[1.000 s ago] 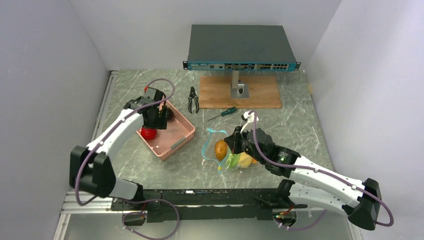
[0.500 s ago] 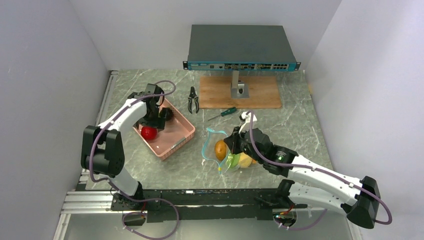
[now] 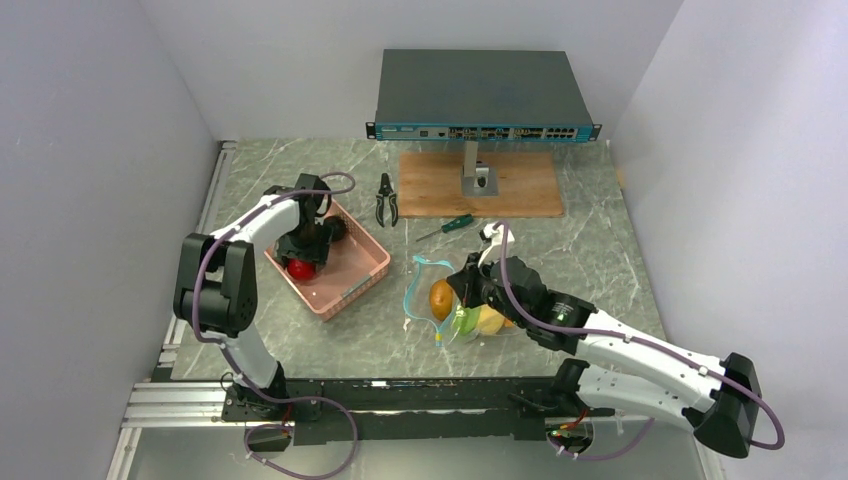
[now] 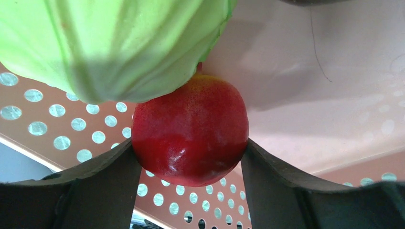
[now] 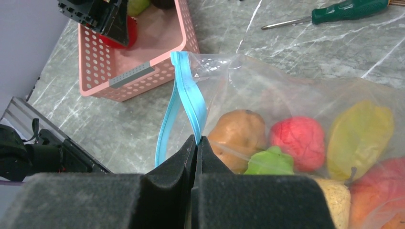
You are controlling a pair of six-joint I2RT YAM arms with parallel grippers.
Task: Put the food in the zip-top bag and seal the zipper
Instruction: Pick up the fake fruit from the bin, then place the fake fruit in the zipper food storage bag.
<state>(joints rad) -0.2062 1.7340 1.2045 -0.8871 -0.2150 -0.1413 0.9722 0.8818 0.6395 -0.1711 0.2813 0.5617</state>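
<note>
The clear zip-top bag [image 3: 478, 312] lies on the table holding several foods, among them a brown potato [image 5: 239, 136] and a red fruit [image 5: 298, 136]. My right gripper [image 5: 196, 140] is shut on the bag's teal-blue zipper [image 5: 188, 102] and holds the mouth open toward the pink basket [image 3: 352, 278]. My left gripper [image 4: 187, 143] is down inside the basket, and its fingers [image 4: 102, 181] press both sides of a red apple [image 4: 191, 133]. A pale green leafy food [image 4: 110, 43] lies just beyond the apple. A dark fruit [image 3: 340, 228] sits at the basket's far end.
A green-handled screwdriver [image 3: 450, 224] and black pliers [image 3: 386, 200] lie behind the bag and the basket. A wooden board [image 3: 520, 185] with a stand carries a network switch [image 3: 480, 95] at the back. Walls close in on the left and right.
My left gripper has come down into the basket and closed round the red apple. The right gripper and the bag have stayed put.
</note>
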